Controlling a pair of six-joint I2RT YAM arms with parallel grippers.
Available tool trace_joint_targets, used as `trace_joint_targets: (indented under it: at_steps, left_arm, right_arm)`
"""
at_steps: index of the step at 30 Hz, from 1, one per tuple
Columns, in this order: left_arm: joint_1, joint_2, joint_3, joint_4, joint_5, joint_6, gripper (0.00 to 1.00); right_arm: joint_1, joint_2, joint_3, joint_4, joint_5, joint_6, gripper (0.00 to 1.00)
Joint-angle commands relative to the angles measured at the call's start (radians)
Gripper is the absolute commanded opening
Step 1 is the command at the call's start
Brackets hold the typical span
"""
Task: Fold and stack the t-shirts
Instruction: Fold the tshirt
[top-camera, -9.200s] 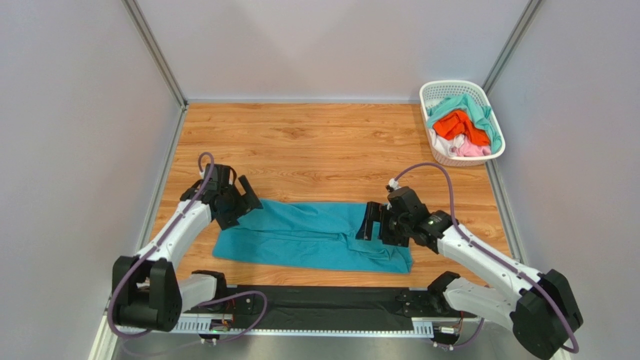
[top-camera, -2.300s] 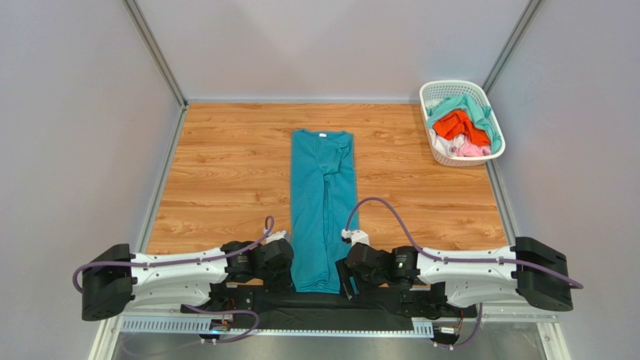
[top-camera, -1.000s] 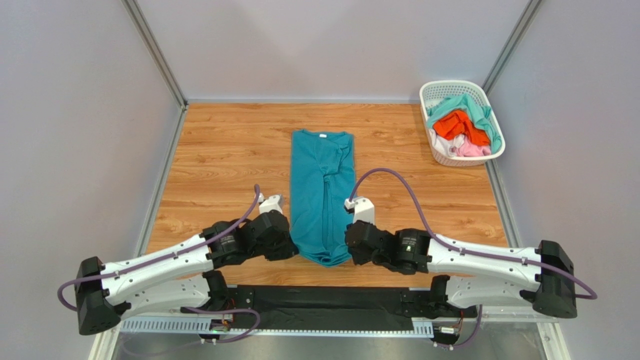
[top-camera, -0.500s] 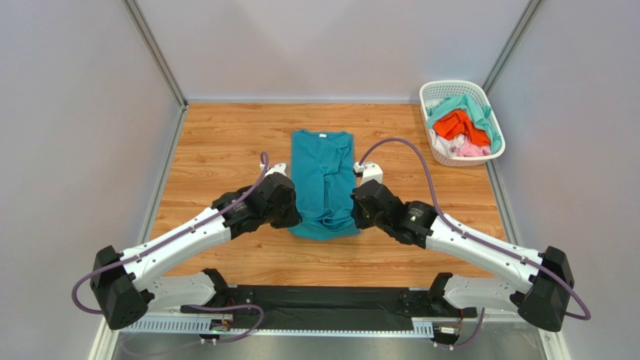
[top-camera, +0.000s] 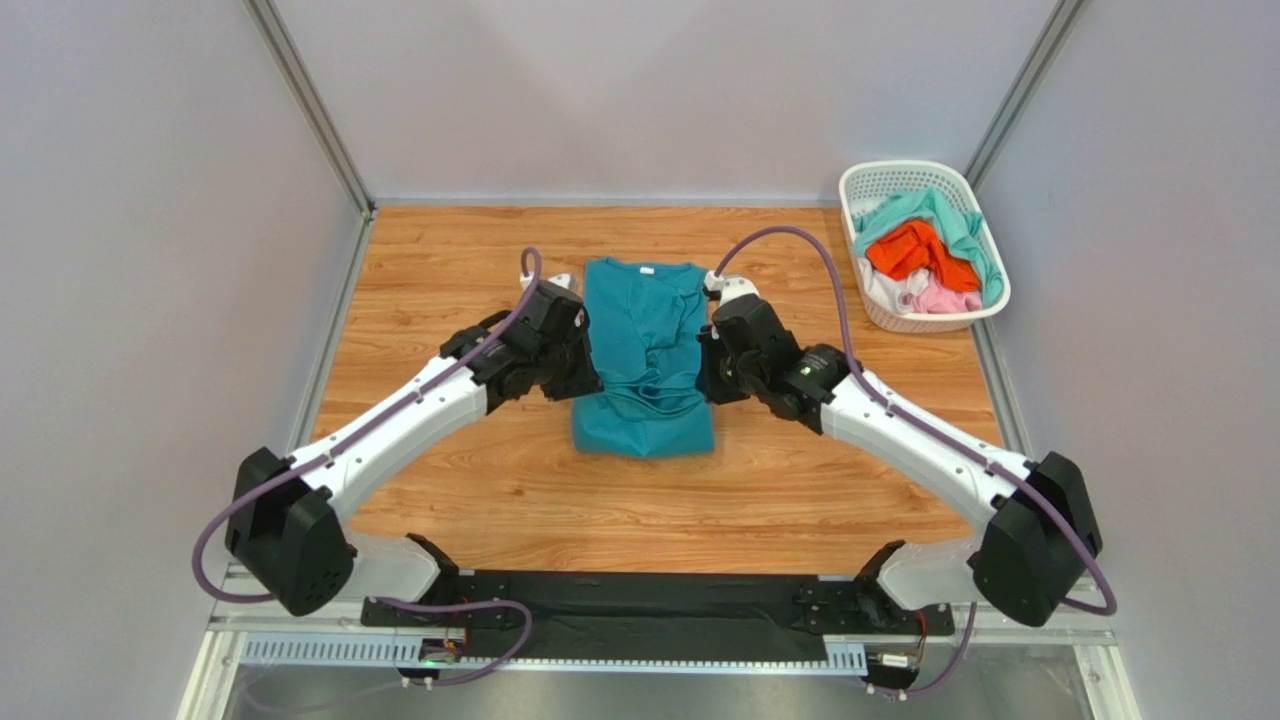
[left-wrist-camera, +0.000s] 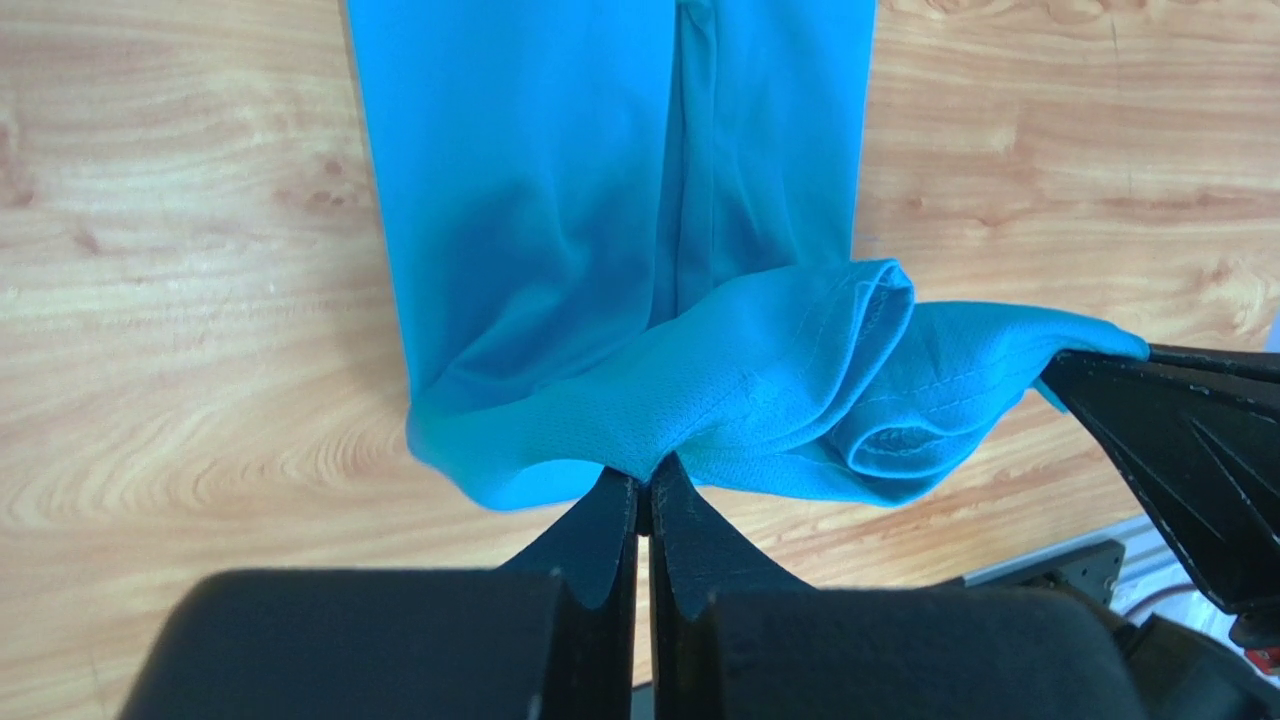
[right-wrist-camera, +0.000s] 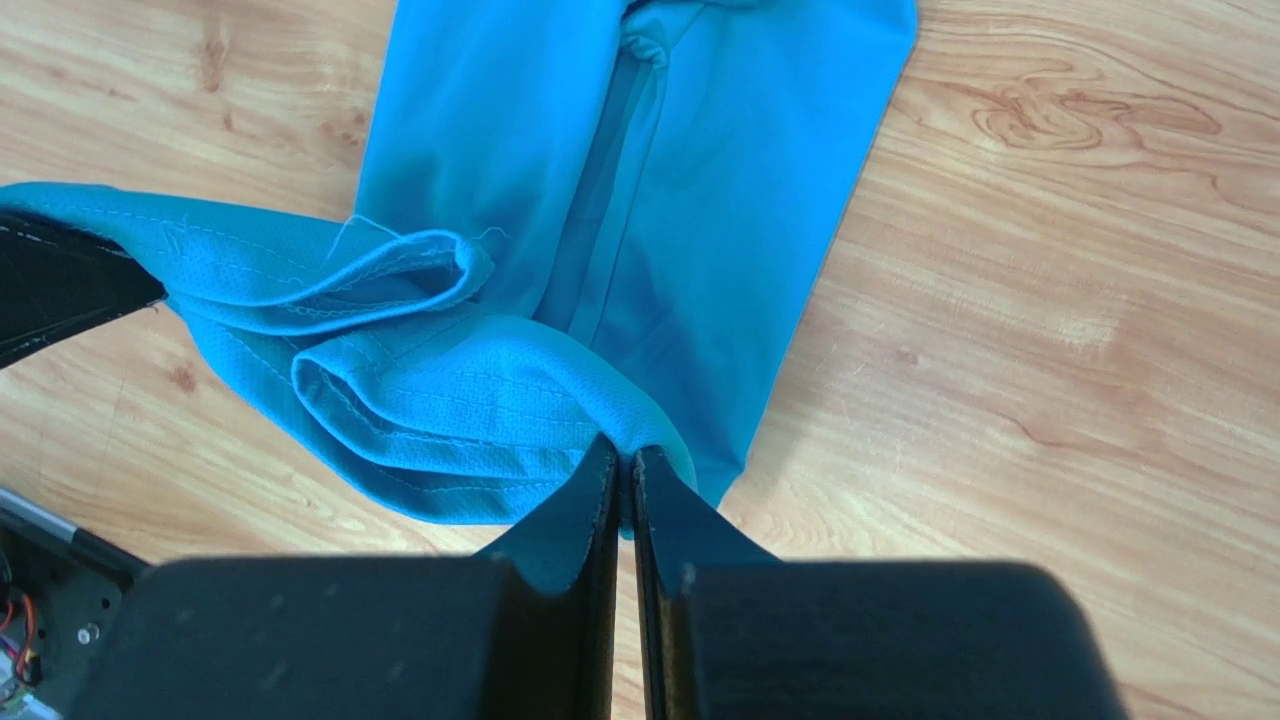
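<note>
A teal-blue t-shirt (top-camera: 643, 353) lies folded lengthwise on the wooden table (top-camera: 451, 300), its white neck label at the far end. Its near hem is lifted and doubled back over the middle. My left gripper (top-camera: 580, 365) is shut on the hem's left corner (left-wrist-camera: 601, 435), and my right gripper (top-camera: 709, 365) is shut on the right corner (right-wrist-camera: 601, 413). The hem sags in loose rolls between the two grippers (left-wrist-camera: 643, 488) (right-wrist-camera: 624, 458). Other t-shirts, orange (top-camera: 909, 248), mint-green and pale pink, fill the basket.
A white lattice basket (top-camera: 887, 188) stands at the table's far right corner. Grey walls close in the table on the left, back and right. A black rail (top-camera: 646, 608) runs along the near edge between the arm bases.
Both grippers have carried the shirt's near hem away from the table's front edge toward the collar, so the lower half now folds over the upper half. The arms are stretched further out.
</note>
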Motion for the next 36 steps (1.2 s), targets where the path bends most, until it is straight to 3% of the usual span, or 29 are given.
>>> trace_joint_targets:
  at_steps: [1,19,30,34,35,36]
  left_arm:
    - [0.043,0.063,0.049,0.054,0.093,0.058,0.00]
    - [0.172,0.391,0.219,0.122,0.216,0.116,0.00]
    - [0.198,0.500,0.262,0.133,0.219,0.101,0.00]
    - [0.210,0.540,0.281,0.134,0.233,0.104,0.10]
    - [0.210,0.544,0.285,0.134,0.244,0.110,0.17]
    - [0.210,0.546,0.290,0.133,0.248,0.110,0.22]
  right_arm:
    - [-0.044,0.062,0.066,0.052,-0.077,-0.038,0.03]
    - [-0.207,0.366,0.205,0.107,-0.191,-0.045,0.02]
    - [-0.270,0.498,0.235,0.144,-0.240,-0.038,0.07]
    - [-0.288,0.532,0.255,0.150,-0.252,-0.030,0.15]
    - [-0.294,0.533,0.261,0.150,-0.258,-0.030,0.17]
    - [-0.297,0.532,0.264,0.149,-0.269,-0.027,0.27]
